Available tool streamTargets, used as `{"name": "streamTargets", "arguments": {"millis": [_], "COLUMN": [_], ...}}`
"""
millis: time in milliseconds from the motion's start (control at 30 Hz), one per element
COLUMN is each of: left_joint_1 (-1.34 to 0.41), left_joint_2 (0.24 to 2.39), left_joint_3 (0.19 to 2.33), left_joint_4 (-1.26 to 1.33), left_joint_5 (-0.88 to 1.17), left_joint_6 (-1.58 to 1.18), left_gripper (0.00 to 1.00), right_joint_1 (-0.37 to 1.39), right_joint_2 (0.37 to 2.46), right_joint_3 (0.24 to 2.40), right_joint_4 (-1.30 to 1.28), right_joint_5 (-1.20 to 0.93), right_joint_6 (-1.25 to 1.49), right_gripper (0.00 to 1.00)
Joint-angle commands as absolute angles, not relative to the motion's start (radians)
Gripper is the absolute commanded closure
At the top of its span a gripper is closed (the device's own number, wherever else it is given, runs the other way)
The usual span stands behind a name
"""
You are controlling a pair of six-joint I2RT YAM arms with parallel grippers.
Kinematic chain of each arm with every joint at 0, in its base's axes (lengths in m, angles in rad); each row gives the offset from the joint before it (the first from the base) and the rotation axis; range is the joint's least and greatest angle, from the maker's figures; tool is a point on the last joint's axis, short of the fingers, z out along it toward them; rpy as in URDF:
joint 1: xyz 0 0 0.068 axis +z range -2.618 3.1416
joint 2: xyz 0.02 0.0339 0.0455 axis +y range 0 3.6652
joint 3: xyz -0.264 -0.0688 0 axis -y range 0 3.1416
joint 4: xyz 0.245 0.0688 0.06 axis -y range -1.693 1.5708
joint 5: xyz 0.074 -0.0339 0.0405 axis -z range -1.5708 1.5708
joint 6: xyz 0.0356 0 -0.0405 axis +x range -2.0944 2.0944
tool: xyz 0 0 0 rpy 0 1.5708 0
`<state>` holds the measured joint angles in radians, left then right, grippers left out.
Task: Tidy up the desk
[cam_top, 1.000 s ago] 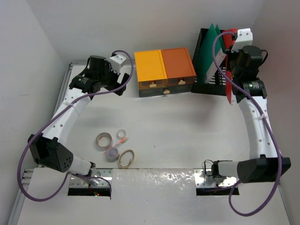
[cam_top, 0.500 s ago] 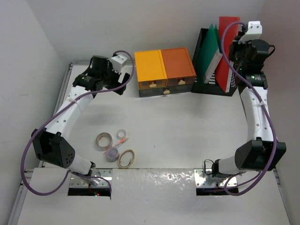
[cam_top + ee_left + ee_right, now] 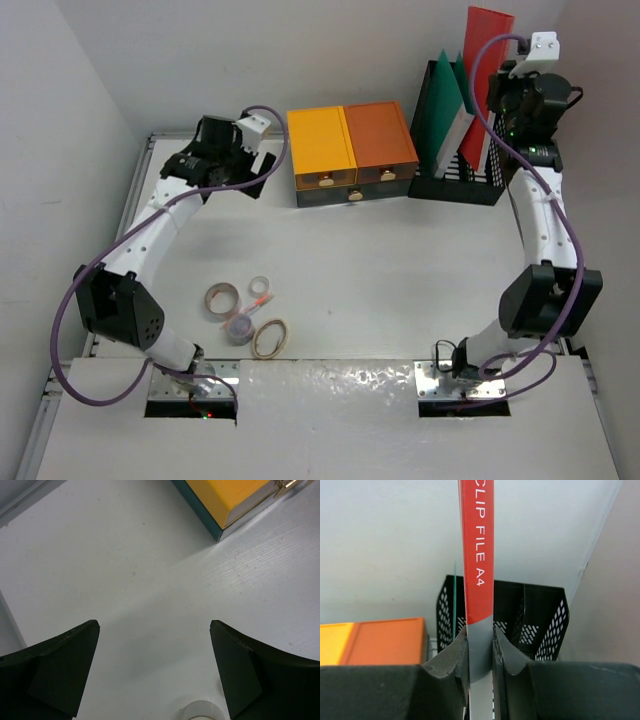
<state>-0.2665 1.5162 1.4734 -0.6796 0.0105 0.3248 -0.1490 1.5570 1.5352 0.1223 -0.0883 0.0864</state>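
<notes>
The right hand (image 3: 480,647) pinched a red clip file (image 3: 476,555) upright between its fingers, raised above the black mesh rack (image 3: 545,620) standing just ahead of and below it. Filing it seemed the step in hand; next, the file would need lowering straight into a free slot. The left hand (image 3: 155,672) hung spread and empty, the table (image 3: 125,580) beneath it.

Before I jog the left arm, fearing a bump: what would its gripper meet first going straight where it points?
Probably bare desk, ahead of the left gripper with its fingers open; the yellow box lies off that line. Depth is unclear.
</notes>
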Motion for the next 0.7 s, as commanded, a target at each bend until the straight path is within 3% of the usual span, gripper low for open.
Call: {"name": "streamTargets", "arguments": {"millis": [0, 667], "left_joint_1": [-0.252, -0.244], "left_joint_2": [1.516, 1.529], "left_joint_3": [1.543, 1.632], "left_joint_4": [-0.664, -0.706], "left_joint_5": [-0.049, -0.169], "left_joint_6": [0.325, 0.342], "left_gripper": [0.08, 0.08], "right_joint_1": [-0.158, -0.16], "right_joint_2": [1.572, 1.623], "right_joint_3": [1.542, 1.66], "right_joint_4": [0.293, 0.292], "right_joint_5": [-0.097, -0.052], "right_joint_6": [0.065, -0.133], "right_gripper": [1.0, 1.0]}}
